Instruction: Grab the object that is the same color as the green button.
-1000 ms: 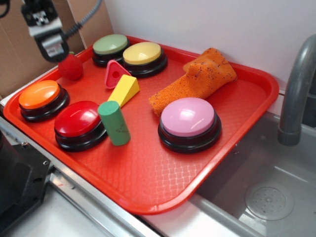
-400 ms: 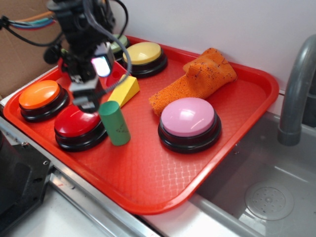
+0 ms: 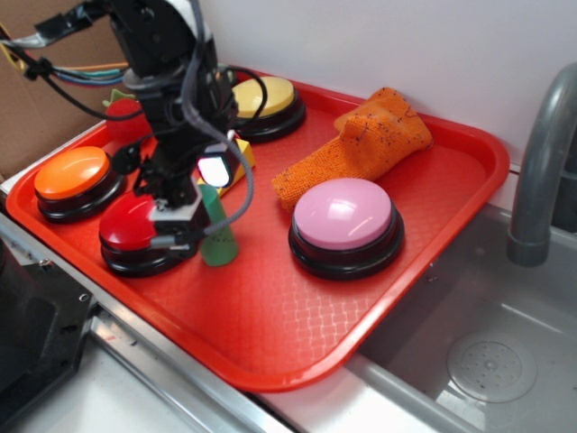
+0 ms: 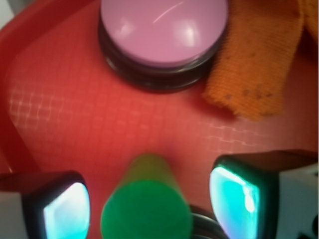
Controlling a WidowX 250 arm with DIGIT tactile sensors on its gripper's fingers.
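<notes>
Item: green cylinder block (image 4: 145, 209), upright on red tray (image 3: 297, 316) beside red button (image 3: 131, 230); my hand (image 4: 149, 204) spread, straddling it, ungrasped; next: lower slightly, close.

Around the green cylinder (image 4: 145, 211), the gripper (image 4: 149, 204) has its jaws spread, one pad on each side, with a gap on either side of it. The red button (image 3: 135, 231) sits just beside the cylinder and crowds that side. The yellow wedge (image 3: 236, 159) lies close behind it. Toward the pink button (image 4: 163, 31) and the orange cloth (image 4: 259, 59), bare tray (image 4: 99, 124) floor lies open. The tray front of the cylinder is also bare.
</notes>
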